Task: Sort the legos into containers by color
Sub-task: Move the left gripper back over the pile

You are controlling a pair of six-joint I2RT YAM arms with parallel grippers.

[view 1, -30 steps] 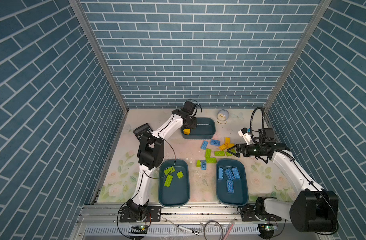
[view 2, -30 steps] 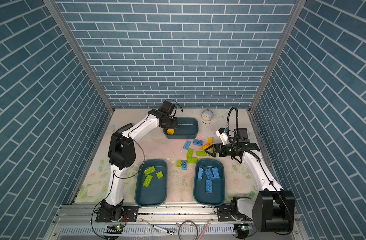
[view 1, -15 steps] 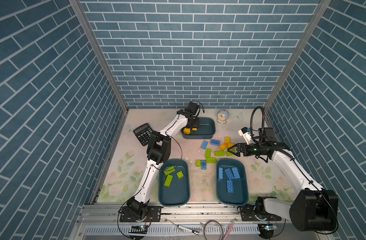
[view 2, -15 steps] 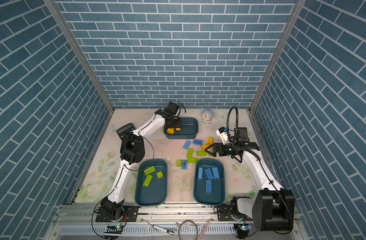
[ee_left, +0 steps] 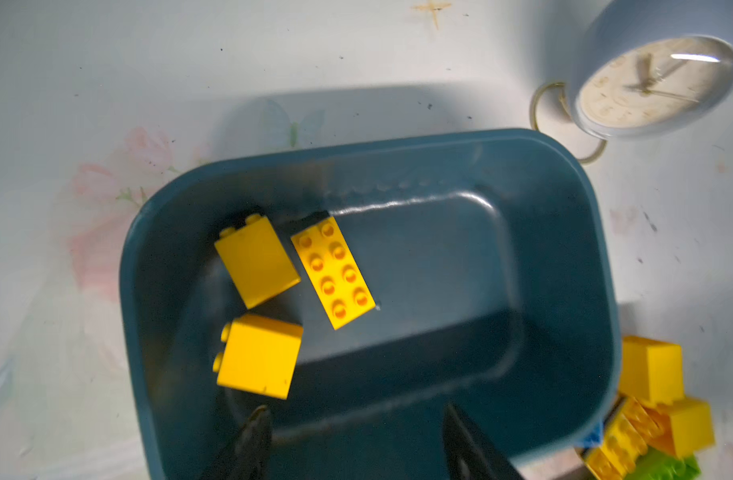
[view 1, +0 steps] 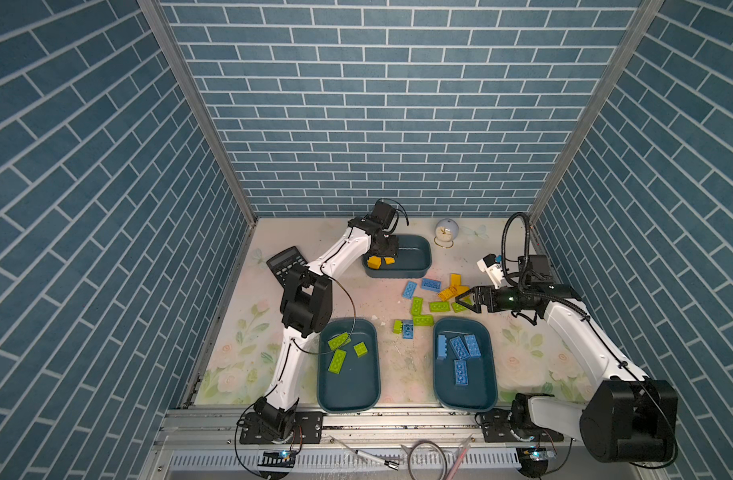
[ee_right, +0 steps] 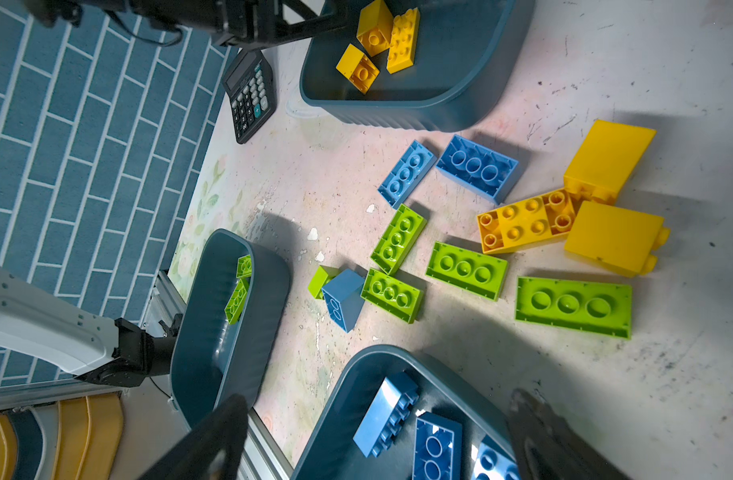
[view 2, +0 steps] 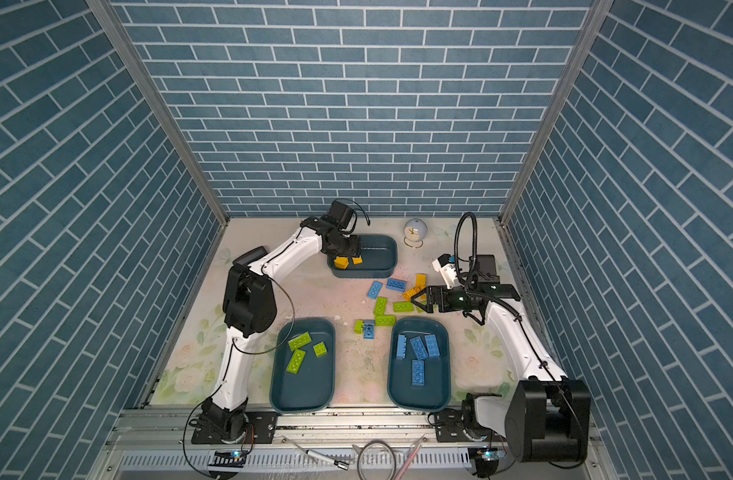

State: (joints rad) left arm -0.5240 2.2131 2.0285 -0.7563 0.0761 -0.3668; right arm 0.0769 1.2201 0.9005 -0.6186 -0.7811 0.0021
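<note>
Left wrist: yellow lego (ee_left: 257, 356) lies just beyond parted fingers (ee_left: 253, 434).

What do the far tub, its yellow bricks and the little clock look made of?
Far tub: probably moulded plastic, semi-gloss; light glints along its smooth wall. Yellow bricks: hard plastic, satin, crisp moulded studs. Clock: pale casing maybe plastic, glossy clear domed cover showing a bright reflection; its thin wire stand looks metal.

Calculator (view 2: 250, 254) half hidden behind the left arm (view 2: 285, 255), clock (ee_left: 639, 83) face blurred, blue legos (ee_right: 435, 444) cropped at the picture edge.
</note>
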